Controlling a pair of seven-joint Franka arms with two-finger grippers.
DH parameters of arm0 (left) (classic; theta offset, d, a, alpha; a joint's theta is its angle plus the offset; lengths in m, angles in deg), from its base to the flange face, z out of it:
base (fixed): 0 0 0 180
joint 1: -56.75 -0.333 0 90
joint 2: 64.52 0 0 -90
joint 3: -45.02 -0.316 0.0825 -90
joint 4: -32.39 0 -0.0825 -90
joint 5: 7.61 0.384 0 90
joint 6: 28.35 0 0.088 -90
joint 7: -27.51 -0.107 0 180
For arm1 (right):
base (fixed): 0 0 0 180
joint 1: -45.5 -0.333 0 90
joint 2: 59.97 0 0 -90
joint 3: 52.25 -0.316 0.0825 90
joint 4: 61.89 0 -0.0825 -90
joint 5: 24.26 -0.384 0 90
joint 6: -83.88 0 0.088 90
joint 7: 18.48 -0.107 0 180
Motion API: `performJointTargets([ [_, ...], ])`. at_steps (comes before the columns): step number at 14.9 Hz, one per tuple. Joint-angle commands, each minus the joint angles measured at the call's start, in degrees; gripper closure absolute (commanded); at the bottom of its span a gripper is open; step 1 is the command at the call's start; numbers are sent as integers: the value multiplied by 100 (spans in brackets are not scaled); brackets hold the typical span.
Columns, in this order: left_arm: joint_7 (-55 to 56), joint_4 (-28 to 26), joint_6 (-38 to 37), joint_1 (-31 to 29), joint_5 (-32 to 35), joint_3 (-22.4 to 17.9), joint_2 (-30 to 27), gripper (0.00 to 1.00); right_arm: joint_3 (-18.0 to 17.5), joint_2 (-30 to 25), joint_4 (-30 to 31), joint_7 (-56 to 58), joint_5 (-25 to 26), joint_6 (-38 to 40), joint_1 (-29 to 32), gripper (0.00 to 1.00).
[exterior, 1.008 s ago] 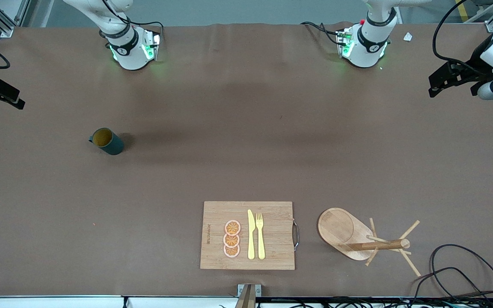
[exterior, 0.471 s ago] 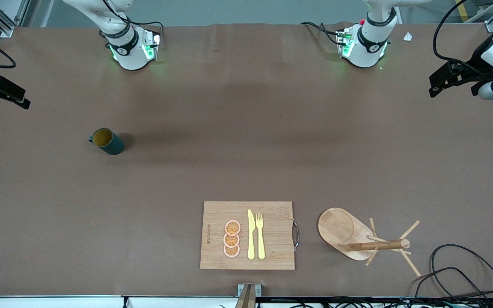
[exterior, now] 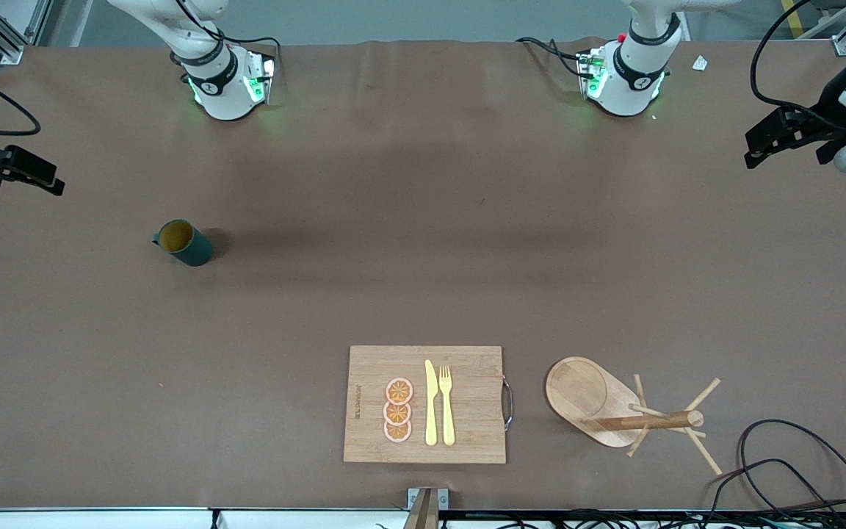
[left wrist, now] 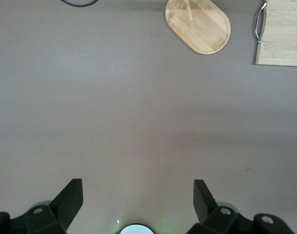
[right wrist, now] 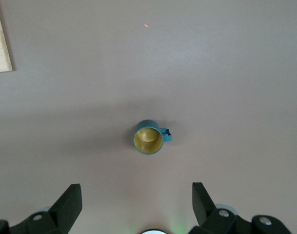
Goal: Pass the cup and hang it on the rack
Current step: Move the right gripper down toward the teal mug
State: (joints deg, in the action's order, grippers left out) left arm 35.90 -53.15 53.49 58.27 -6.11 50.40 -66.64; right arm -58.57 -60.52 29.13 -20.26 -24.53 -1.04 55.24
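The dark teal cup (exterior: 183, 243) with a yellow-orange inside stands upright on the brown table toward the right arm's end; it also shows in the right wrist view (right wrist: 149, 138), handle to one side. The wooden rack (exterior: 617, 406) stands near the front camera at the left arm's end; its oval base shows in the left wrist view (left wrist: 198, 25). My right gripper (right wrist: 136, 201) is open and empty, high over the table's edge at the right arm's end (exterior: 15, 171). My left gripper (left wrist: 138, 197) is open and empty, high over the table's edge at the left arm's end (exterior: 790, 134).
A bamboo cutting board (exterior: 425, 404) with orange slices (exterior: 398, 410), a yellow knife (exterior: 431, 402) and fork (exterior: 446, 404) lies near the front camera beside the rack. Black cables (exterior: 783, 470) coil at the corner by the rack.
My right gripper has moved inward over the table and a little toward the cup. My left gripper has drifted slightly outward. The cup and the rack have not moved.
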Motion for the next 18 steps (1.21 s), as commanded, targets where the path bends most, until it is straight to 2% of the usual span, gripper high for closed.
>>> performJointTargets([
  [1, -110, 64, -64, -12, 96, 7, -43, 0, -1, -68, 590, 37, -61, -409, -15, 0],
  [7, -110, 55, -37, -3, 52, 16, -25, 0, -18, -190, 1882, -42, -96, -1648, -244, 0],
  [11, -101, 55, -46, -3, 53, 16, -25, 0, -18, -498, 2989, -42, -228, -2817, -253, 0],
  [16, -101, 55, -46, -3, 70, 7, -25, 0, -18, -578, 3939, -42, -254, -3916, -287, 0],
  [18, -92, 55, -46, -3, 78, 7, -25, 0, -18, -560, 4133, -42, -254, -4207, -384, 0],
])
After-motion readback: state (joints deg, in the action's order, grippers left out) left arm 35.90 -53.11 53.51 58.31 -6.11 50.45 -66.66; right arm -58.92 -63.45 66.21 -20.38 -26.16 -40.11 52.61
